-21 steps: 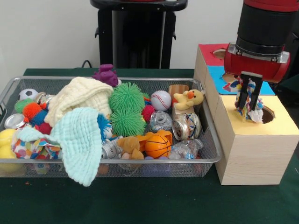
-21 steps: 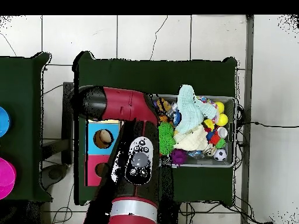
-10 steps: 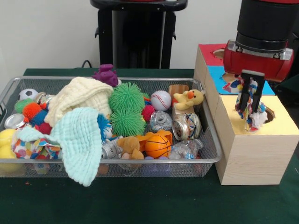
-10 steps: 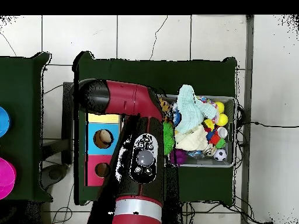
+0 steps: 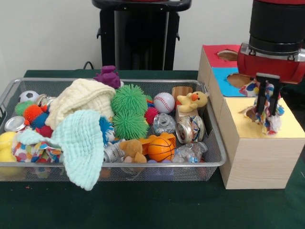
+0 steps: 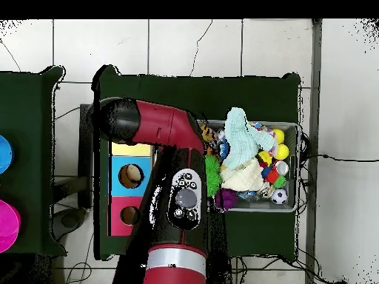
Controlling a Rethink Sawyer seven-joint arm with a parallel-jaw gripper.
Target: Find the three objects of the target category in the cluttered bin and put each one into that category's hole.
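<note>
Gripper (image 5: 268,106) clamped on rope toy (image 5: 269,114) over wooden box's (image 5: 257,157) yellow top, near the middle; centre above hole before releasing.

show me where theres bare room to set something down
Bare green table runs along the near side of the wire bin and wooden box. The bin is packed edge to edge. The box's yellow top is taken: the gripper holds a rope toy there.

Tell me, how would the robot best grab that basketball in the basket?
Probably from straight above, fingers closing across the basketball's widest part. It is round, its top shows bare, and a brown plush toy and crumpled can crowd its sides, with the basket's rim just in front.
</note>
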